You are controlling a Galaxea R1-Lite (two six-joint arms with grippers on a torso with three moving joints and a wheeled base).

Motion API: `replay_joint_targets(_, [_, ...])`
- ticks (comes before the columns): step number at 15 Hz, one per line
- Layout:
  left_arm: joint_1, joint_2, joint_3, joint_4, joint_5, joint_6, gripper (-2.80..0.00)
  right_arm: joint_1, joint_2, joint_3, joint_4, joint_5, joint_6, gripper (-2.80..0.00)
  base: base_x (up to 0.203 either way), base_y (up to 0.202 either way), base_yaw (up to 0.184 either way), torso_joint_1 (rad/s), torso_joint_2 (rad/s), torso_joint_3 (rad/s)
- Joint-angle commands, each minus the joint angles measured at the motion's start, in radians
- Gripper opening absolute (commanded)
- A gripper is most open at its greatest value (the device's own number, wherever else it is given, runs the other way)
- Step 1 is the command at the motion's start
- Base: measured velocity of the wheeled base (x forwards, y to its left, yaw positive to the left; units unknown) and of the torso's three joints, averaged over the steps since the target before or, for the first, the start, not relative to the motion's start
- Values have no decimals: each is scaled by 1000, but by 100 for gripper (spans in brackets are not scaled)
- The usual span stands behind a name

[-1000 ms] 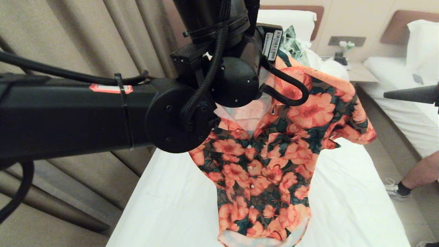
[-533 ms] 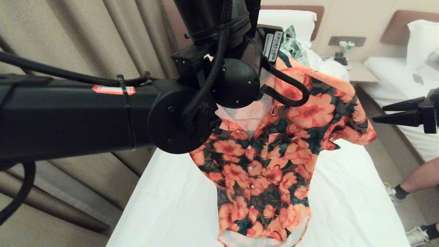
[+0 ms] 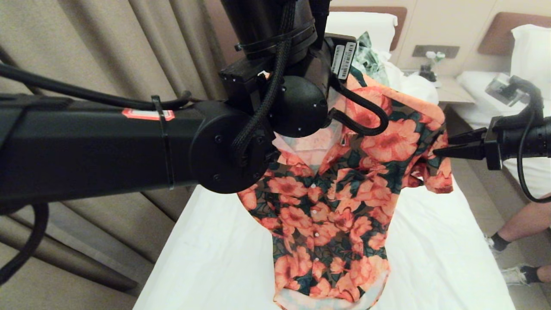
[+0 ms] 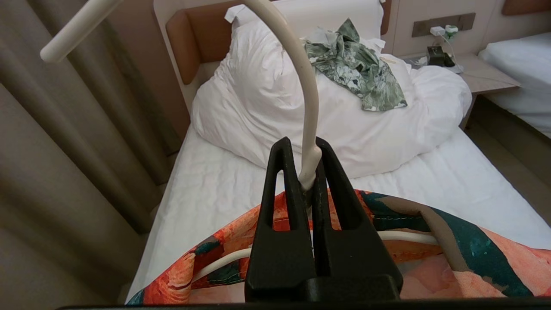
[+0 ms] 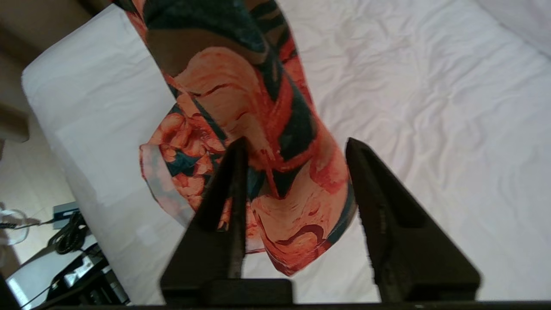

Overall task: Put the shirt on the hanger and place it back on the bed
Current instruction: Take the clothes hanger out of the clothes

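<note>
Left gripper (image 4: pixel 311 183) clamped on hanger (image 4: pixel 303 112) neck. Right gripper (image 5: pixel 297 146) jaws apart around hanging sleeve of shirt (image 3: pixel 344 202). Fabric light, limp; pinch sleeve hem.

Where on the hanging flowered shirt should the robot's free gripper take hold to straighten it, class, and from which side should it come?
Grip the loose sleeve hem, probably best from the robot's right. That sleeve sticks out sideways from the shirt while the left gripper clamps the hanger at the neck. The right gripper already stands open there, its fingers either side of the hem.
</note>
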State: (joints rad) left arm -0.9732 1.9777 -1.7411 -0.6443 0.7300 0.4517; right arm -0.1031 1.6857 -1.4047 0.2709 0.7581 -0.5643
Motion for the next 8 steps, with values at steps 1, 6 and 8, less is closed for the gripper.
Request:
replay_joint_targets(1, [1,-3,2,-6,5,2,-280,11,19,0,4,4,-3,-280,0,0,0,0,0,0])
replay_joint_targets(6, [1,-6,-2,-6,6,2,-280,1,16,2,13,-3,-1,-280,0,0,0,0,0,0])
replay_joint_targets(8, [1,-6,-2,-7,6,2,-280,-13,17,9,44,-5,0,-280,0,0,0,0,0,0])
